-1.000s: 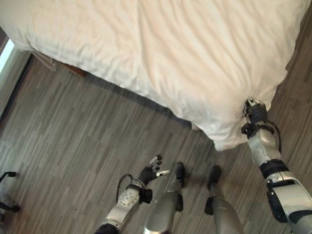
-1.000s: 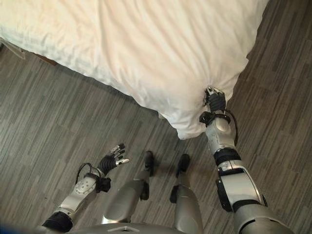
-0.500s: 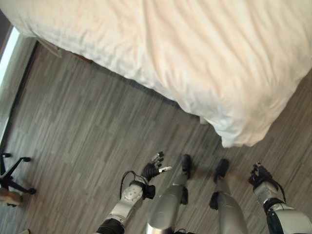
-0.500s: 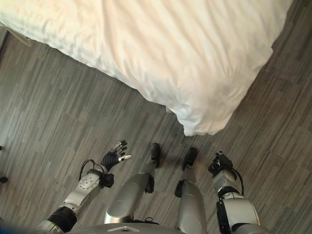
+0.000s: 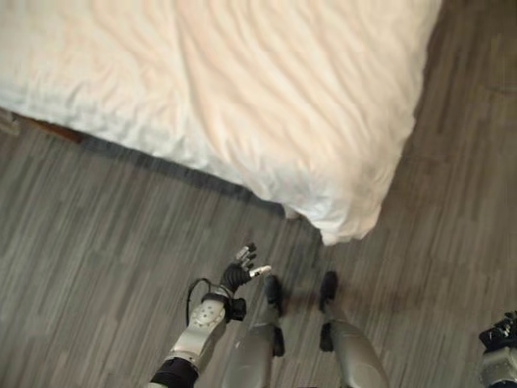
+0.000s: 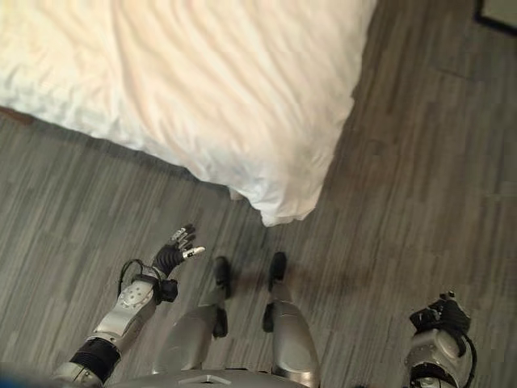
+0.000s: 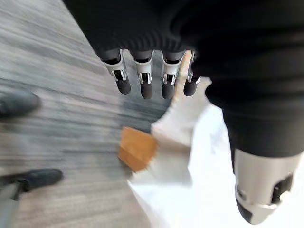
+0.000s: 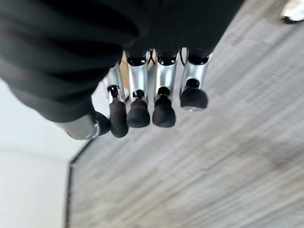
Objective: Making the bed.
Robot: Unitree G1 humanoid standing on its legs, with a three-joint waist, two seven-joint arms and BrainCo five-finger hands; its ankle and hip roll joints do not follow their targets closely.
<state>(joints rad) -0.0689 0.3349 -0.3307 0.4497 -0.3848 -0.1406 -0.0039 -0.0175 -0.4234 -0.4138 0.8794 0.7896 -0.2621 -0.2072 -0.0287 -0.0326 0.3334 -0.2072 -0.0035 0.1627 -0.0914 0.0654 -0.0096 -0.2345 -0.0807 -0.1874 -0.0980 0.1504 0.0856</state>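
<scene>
Left eye view: white duvet (image 5: pixel 266 97) covers the bed, one corner hanging over the grey plank floor (image 5: pixel 105 242).
Duvet: lies free, well apart from both hands.
Left hand (image 5: pixel 240 272): held low over the floor, near the hanging corner, fingers straight and spread, holding nothing.
Right hand (image 6: pixel 442 314): down by the robot's right side over the floor, fingers curled in, empty.
Left wrist view: wooden bed leg (image 7: pixel 137 148) shows beneath the duvet's corner.
</scene>
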